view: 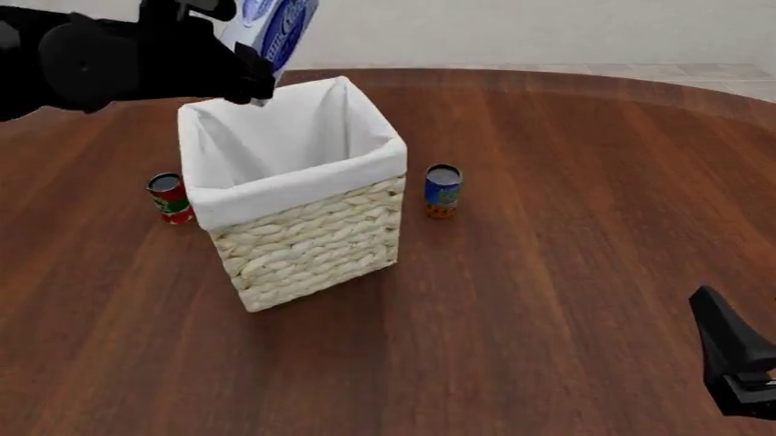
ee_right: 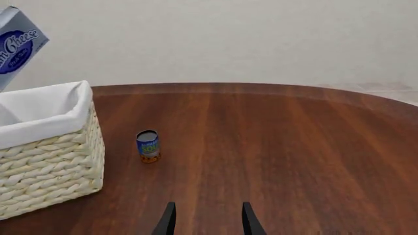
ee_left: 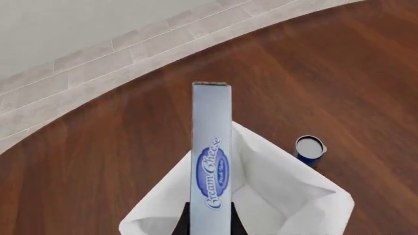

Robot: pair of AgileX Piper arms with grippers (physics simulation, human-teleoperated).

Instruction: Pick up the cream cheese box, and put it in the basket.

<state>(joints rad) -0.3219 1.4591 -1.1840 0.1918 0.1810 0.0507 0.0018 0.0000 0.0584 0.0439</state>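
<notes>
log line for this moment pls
left gripper: shut on white blue-logo cream cheese box, above pale wicker cloth-lined basket | right gripper: open, empty, low over table | box: not yet released

Even, bright, diffuse light in all views; no glare, renders sharp throughout. Soft faint shadow on table (view: 546, 300) at 5 o'clock of basket (view: 309, 245). Left wrist view bends table edge: fisheye distortion.

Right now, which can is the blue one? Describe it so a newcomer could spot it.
Find the big wicker basket mid-table. On its right stands the blue can, alone on bare wood. The can on the basket's left is red and green.
</notes>
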